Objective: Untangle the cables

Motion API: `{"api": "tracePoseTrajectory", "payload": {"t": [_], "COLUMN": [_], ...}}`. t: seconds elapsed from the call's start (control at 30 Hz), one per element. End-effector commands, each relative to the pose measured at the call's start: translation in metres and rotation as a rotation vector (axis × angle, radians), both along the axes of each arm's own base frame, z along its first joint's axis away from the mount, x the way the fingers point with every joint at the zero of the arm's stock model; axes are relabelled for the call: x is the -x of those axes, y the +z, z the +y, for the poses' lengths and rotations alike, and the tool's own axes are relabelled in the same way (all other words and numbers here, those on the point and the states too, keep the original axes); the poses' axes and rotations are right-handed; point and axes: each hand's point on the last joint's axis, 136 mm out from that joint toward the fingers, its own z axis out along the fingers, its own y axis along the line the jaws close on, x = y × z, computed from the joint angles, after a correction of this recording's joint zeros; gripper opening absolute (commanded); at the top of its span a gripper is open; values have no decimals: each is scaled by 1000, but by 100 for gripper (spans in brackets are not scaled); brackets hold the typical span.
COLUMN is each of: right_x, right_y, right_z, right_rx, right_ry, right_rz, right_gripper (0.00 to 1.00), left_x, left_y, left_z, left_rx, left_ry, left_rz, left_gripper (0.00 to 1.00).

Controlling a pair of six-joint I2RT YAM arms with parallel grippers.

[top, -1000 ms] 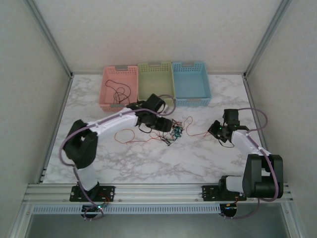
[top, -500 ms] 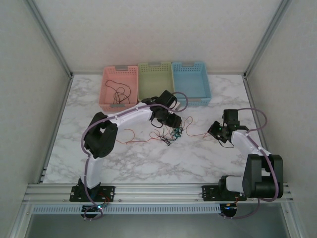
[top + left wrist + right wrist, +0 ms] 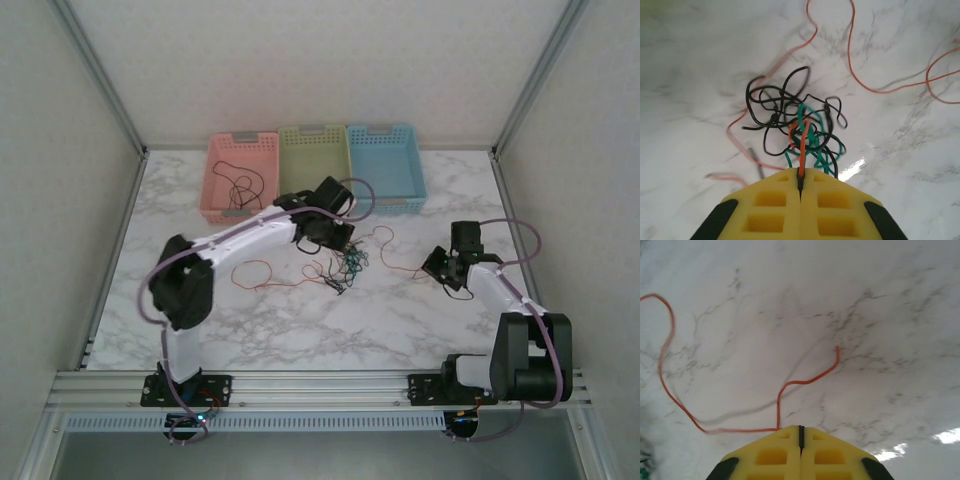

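Left gripper [image 3: 800, 173] is clenching a red cable [image 3: 802, 145] in the tangle [image 3: 785, 112], right gripper [image 3: 800, 430] is pinching a red strand [image 3: 807, 380]; pulling risks tightening the knot.

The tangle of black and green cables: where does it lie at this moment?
In the top view the tangle lies mid-table, in front of the green basket; the left gripper, right beside it, pinches one orange strand.

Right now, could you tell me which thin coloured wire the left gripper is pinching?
The red-orange wire: it runs into the seam of the shut left gripper, while the black wire and teal-green wire lie tangled beyond.
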Motion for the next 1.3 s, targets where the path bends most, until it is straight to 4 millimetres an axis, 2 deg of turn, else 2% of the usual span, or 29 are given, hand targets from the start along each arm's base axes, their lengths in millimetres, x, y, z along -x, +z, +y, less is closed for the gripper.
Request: {"api": "tracePoseTrajectory", "payload": {"t": [0.0, 0.13, 0.27, 0.37, 0.47, 0.6, 0.7, 0.8, 0.87, 0.97, 1.03, 1.1, 1.17, 1.27], "right_x": [8, 11, 11, 10, 10, 9, 9, 9, 9, 10, 11, 12, 13, 14], "right_y": [9, 11, 7, 7, 11, 26, 38, 42, 40, 34, 31, 30, 32, 38], "right_z": [-26, -35, -36, -35, -37, -47, -59, -70, -74, -77, -81, -86, -93, -111], "right_rx": [142, 180, 181, 179, 186, 220, 243, 243, 239, 238, 243, 253, 261, 271], "right_ry": [-72, -107, -114, -115, -117, -151, -185, -227, -248, -272, -291, -313, -339, -409], "right_rz": [-6, -17, -7, -7, -17, -45, -65, -67, -63, -49, -44, -40, -38, -42], "right_gripper": [0, 0, 0, 0, 0, 0, 0, 0, 0, 0, 0, 0, 0, 0], "left_x": [1, 6, 13, 22, 29, 40, 53, 69, 81, 94, 100, 101, 100, 96], "left_y": [70, 110, 144, 172, 192, 214, 241, 285, 324, 381, 411, 432, 443, 447], "left_z": [66, 127, 178, 205, 227, 259, 289, 320, 339, 356, 358, 356, 356, 359], "left_rx": [-37, -5, 12, 34, 26, -22, -43, -65, -74, -25, 32, 74, 85, 68], "left_ry": [157, 290, 394, 461, 518, 604, 676, 747, 798, 851, 861, 850, 853, 880], "left_rz": [-153, -225, -291, -351, -402, -471, -549, -654, -736, -844, -896, -929, -953, -972], "left_gripper": [0, 0, 0, 0, 0, 0, 0, 0, 0, 0, 0, 0, 0, 0]}}
